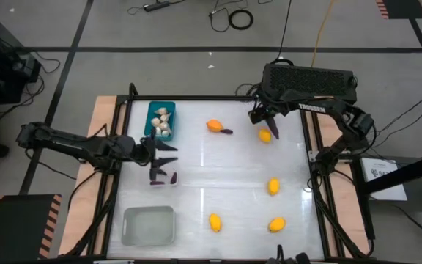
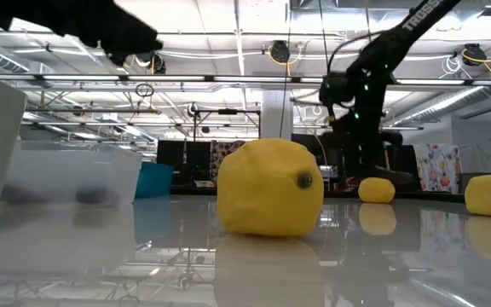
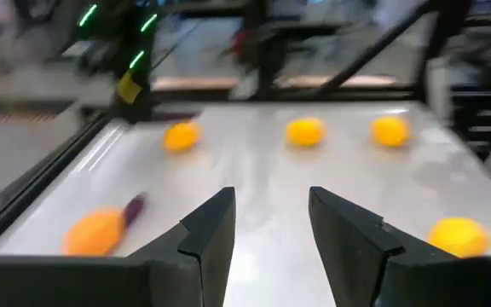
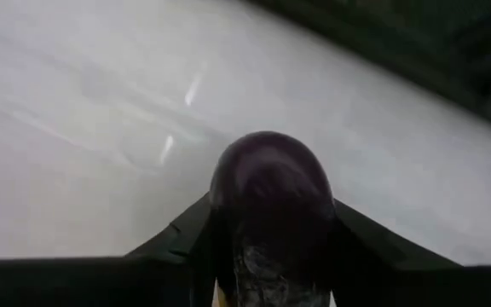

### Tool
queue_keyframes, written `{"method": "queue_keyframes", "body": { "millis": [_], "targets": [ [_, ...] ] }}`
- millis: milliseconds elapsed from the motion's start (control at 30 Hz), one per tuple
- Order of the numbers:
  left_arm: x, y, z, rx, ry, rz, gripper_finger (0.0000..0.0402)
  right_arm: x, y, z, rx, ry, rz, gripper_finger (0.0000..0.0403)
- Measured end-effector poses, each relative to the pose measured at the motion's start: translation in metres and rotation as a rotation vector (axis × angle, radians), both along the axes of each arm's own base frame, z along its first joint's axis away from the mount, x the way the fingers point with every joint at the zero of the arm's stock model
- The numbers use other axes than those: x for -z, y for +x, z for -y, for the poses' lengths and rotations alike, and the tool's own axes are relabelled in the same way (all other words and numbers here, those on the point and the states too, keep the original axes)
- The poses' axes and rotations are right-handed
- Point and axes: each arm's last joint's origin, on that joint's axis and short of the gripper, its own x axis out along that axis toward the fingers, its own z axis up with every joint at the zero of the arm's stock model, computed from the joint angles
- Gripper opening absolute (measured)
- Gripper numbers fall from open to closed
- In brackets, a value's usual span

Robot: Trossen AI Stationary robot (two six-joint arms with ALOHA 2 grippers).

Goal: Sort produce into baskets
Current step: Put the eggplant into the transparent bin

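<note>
Looking down from the high view: the left gripper (image 1: 168,152) hangs over the counter (image 1: 233,176) just beside the teal bin (image 1: 151,125), which holds several whitish garlic bulbs (image 1: 162,122). A few dark eggplants (image 1: 163,176) lie below that gripper in a clear bin. The pale translucent bin (image 1: 149,225) sits at the near left corner. The right gripper (image 1: 264,117) is at the far right part of the counter, next to a lemon (image 1: 264,135). Another lemon (image 1: 214,125) lies at far centre with a small eggplant (image 1: 226,132) touching it. Three more lemons rest toward the near right. A black box with cables (image 1: 310,78) stands behind the counter.

Low view: a large lemon (image 2: 271,188) fills the middle foreground; the translucent bin (image 2: 66,175) is at left with the teal bin (image 2: 153,179) behind it. The right arm (image 2: 373,68) comes down in the background near a far lemon (image 2: 376,189).

Left wrist view: the left fingers (image 3: 211,234) are empty; a narrow gap shows between the tips, and they stand part open. Lemons are scattered beyond them.

Right wrist view: the right fingers (image 4: 181,234) are clamped on a dark purple eggplant (image 4: 271,183), which is held above the blurred counter.
</note>
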Motion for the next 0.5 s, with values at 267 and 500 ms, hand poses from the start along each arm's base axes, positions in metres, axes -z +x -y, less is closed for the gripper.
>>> {"method": "queue_keyframes", "body": {
  "millis": [267,500],
  "targets": [
    [0.012,-0.029,-0.014,-0.408,-0.021,-0.149,0.0160,-0.047,0.054,-0.025,-0.174,-0.083,0.324,0.0180],
    [0.016,-0.038,-0.020,-0.610,0.007,-0.176,0.0160,-0.065,0.121,-0.092,-0.453,-0.192,0.704,0.0163]
  ]
}}
